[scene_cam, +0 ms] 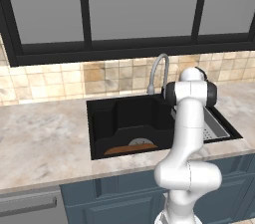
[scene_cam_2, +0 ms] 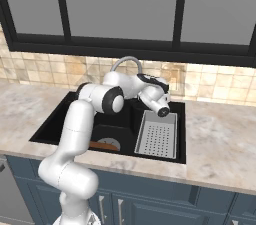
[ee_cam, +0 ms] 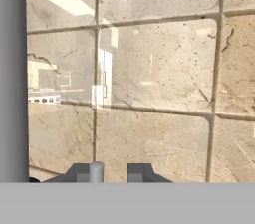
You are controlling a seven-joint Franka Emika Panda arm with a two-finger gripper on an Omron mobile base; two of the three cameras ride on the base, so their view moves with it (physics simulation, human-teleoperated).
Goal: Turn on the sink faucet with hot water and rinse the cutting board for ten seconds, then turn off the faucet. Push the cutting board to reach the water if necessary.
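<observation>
The sink [scene_cam: 107, 118] is a black basin sunk into the pale marbled table [scene_cam: 45, 138], below a dark-framed window [scene_cam: 134, 6] and a beige tiled backsplash [scene_cam: 60, 81]. The cutting board [scene_cam: 130, 149] lies flat on the floor of the basin's left part, along the front wall, its orange-brown edge partly over the grey round drain disc [scene_cam: 141, 142]; in the right base view the board [scene_cam_2: 103, 145] shows just past the arm's lower link. A grey perforated strainer tray [scene_cam_2: 157, 136] sits in the right part of the basin. The sink faucet [scene_cam: 158, 71] rises from the back rim, its gooseneck curving toward the basin, and no stream falls from it. The arm bends over the sink with its hand turned toward the back wall beside the faucet's base. In the hand view the gripper [ee_cam: 113, 172] faces the tiles close up, with the spout's grey pipe [ee_cam: 12, 76] standing along the left edge; the jaws stand a narrow gap apart, and a small grey cylindrical stub [ee_cam: 96, 170] shows at the left finger, though I cannot tell whether they press on it. No brand, label or writing can be read anywhere.
</observation>
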